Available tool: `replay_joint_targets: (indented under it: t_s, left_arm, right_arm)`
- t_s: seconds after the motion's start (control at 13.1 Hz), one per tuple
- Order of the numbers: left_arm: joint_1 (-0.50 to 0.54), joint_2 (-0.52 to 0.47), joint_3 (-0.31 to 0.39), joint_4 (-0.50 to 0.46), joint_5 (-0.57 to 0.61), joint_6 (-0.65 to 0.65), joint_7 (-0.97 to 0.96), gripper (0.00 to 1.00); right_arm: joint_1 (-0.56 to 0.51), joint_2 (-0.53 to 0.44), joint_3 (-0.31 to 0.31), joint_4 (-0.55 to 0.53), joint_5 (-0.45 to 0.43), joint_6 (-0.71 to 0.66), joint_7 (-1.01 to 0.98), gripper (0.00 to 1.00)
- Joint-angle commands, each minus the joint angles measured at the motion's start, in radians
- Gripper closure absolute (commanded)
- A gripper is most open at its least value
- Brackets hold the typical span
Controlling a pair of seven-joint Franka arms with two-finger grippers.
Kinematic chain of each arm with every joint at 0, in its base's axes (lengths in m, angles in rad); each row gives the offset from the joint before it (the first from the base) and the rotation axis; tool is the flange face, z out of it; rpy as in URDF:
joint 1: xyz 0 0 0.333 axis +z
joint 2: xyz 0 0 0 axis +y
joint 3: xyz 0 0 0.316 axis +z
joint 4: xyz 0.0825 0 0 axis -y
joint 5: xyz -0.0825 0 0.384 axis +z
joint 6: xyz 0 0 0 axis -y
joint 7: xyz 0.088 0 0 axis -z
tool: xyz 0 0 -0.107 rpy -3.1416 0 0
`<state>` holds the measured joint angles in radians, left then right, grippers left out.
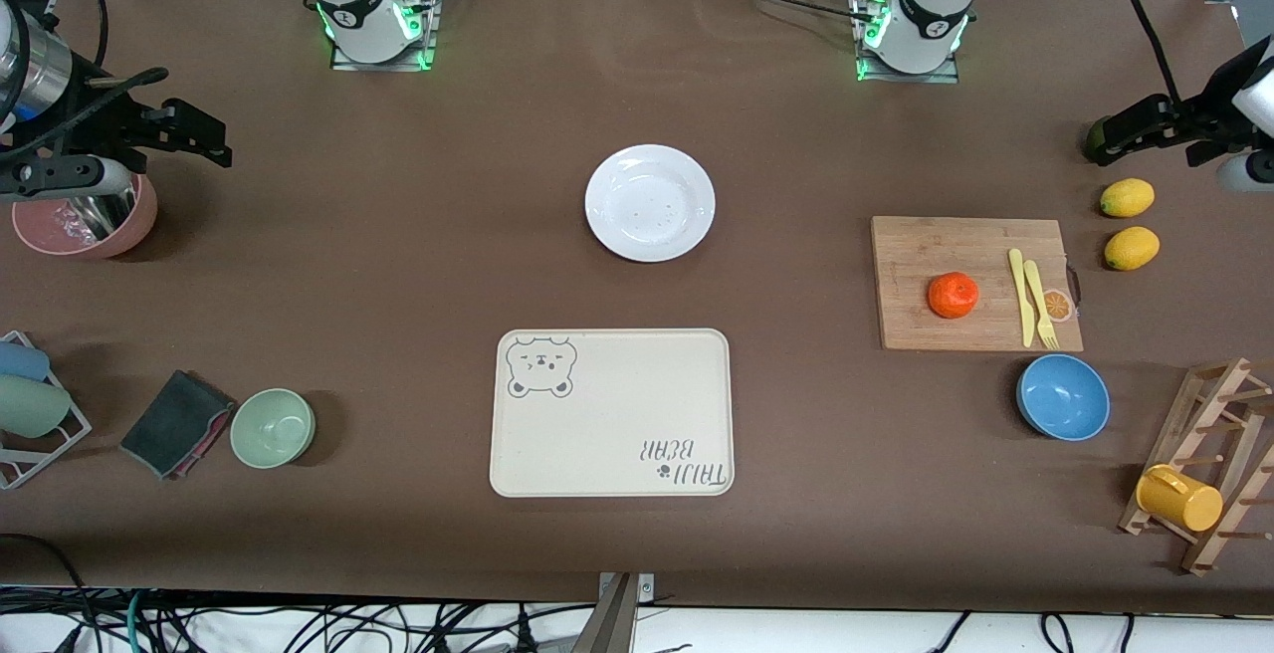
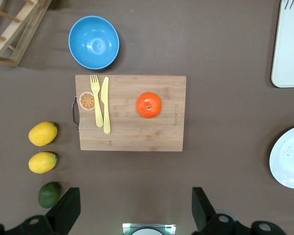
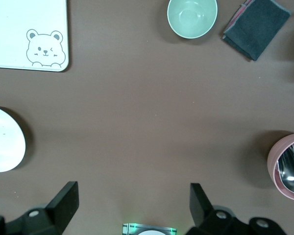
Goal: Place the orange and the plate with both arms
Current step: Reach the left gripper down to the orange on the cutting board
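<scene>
Front view first: the plate [image 1: 650, 202] sits on the bare desk [image 1: 398, 265] about midway along it, toward the edge where the arm bases stand. The cream bear tray [image 1: 612, 412] is nearer the camera than the plate, apart from it. The orange [image 1: 953, 295] rests on the wooden cutting board [image 1: 970, 255] toward the left arm's end of the desk, with a yellow fork [image 1: 1041, 305] and knife [image 1: 1020, 295] lying beside it on the same board. A blue bowl [image 1: 1063, 396] sits just off the board's camera-side edge, and two lemons [image 1: 1127, 198] lie closer to that end edge. The left pincer [image 1: 1145, 125] is up by the left arm's end edge, and the right pincer [image 1: 189, 135] hangs over a pink bowl [image 1: 85, 220] at the right arm's end.

Left wrist view: the left pincer's fingers [image 2: 66, 210] stand wide apart, nothing between them. It looks straight down on the board with the orange, a dark green lime [image 2: 49, 194] next to the lemons.

Right wrist view: right pincer's fingers [image 3: 63, 205] are spread too, empty, over bare desk. A green bowl [image 3: 192, 17], a dark folded cloth [image 3: 256, 27], the tray's bear corner and an edge of the plate show up.
</scene>
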<state>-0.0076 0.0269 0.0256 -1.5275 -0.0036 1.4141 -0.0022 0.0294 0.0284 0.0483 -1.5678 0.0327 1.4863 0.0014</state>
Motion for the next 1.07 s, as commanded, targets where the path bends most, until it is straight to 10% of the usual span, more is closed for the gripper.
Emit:
replay_joint_targets:
  t_s: [0.0, 0.99]
  left_arm:
    - [0.038, 0.020, 0.001, -0.031, -0.009, 0.016, 0.022, 0.00]
    - [0.021, 0.109, -0.007, -0.585, -0.029, 0.747, -0.021, 0.00]
  right_arm:
    - [-0.002, 0.010, 0.001, 0.025, 0.013, -0.006, 0.011, 0.00]
    - [-0.006, 0.010, -0.005, 0.019, 0.013, -0.018, 0.011, 0.00]
